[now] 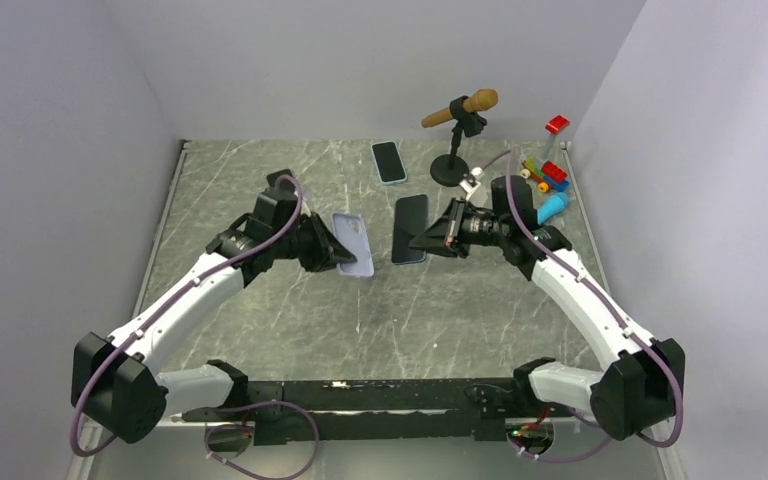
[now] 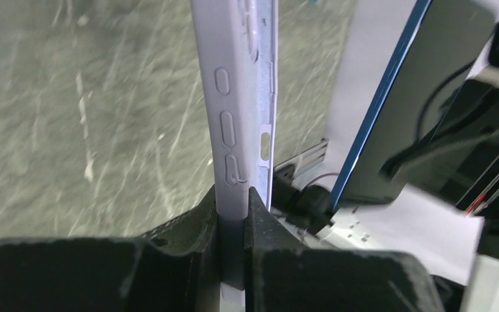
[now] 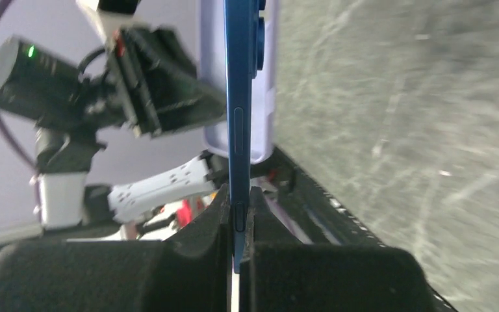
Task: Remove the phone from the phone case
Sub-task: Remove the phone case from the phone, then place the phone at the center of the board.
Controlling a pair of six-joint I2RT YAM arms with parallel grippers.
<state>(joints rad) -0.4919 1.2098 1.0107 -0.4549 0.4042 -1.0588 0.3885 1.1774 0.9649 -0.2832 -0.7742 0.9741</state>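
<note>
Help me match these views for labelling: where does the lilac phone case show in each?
Top external: lilac phone case left of centre, in the left gripper.
Left wrist: centre, edge-on, clamped between its jaws.
Right wrist: upper centre, behind the blue phone.
Shared landmark: the blue phone, seen in all three.

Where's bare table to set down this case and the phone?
The widest bare table is on the near side, between the left arm and right arm, nearer than the held case and phone. The far-left corner beyond the left gripper is bare too. The far right is crowded: microphone stand, toy blocks, second phone.
</note>
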